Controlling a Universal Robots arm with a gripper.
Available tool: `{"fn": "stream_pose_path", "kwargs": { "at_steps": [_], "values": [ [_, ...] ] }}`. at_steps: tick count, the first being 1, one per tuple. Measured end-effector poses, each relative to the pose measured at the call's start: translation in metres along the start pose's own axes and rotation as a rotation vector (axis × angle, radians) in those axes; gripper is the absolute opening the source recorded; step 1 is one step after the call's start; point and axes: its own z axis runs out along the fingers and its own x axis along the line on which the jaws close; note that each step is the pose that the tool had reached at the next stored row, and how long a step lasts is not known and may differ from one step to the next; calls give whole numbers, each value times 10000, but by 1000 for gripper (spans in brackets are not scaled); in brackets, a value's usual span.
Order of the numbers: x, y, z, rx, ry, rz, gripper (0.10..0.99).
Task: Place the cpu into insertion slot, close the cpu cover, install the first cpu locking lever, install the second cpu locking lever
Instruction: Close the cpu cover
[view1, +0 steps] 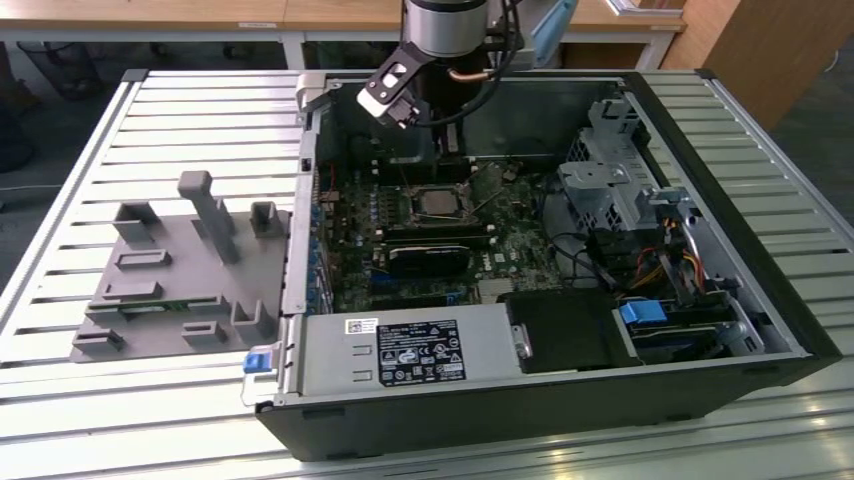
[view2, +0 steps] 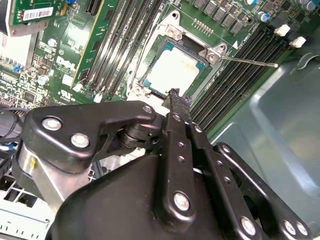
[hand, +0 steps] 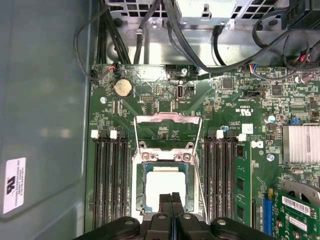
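First wrist view: we see the black metal hand (hand: 171, 196) closed, empty, over the pale square cpu (hand: 161, 184).

1. First wrist view: the gripper (hand: 171, 197) covers one edge of the cpu (hand: 162, 181); the frame crops the gripper's body.
2. Second wrist view: the gripper's linkage hides part of the board (view2: 65, 65).
3. Exterior view: arm (view1: 447, 25) cropped at the frame edge; cpu too small to show detail.

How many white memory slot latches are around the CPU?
4, in the first wrist view: first latch and second latch on one side of the cpu, third latch and fourth latch on the other. The gripper may hide more.
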Motion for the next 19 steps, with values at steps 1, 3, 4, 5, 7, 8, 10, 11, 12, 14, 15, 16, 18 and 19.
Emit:
{"fn": "stream_pose_path", "kwargs": {
  "at_steps": [1, 3, 4, 5, 7, 8, 10, 11, 12, 14, 15, 16, 18, 19],
  "values": [
    [0, 0, -6, 1, -1, 0, 106],
    [0, 1, -16, 1, 0, 0, 106],
    [0, 2, -23, 3, -1, 0, 106],
    [2, 17, -157, 27, 3, -2, 106],
    [2, 26, -157, 34, 0, 1, 106],
    [2, 32, -157, 38, 0, 0, 106],
    [2, 35, -157, 40, 0, 1, 106],
    [2, 36, -157, 40, 0, 2, 106],
    [2, 36, -157, 40, 0, 2, 106],
    [2, 37, -156, 40, 0, 1, 106],
    [2, 37, -156, 40, 0, 1, 106],
    [2, 38, -156, 40, 1, 1, 106],
    [3, 48, -155, 42, 1, 0, 106],
    [3, 55, -155, 42, 1, 0, 106]
  ]
}}
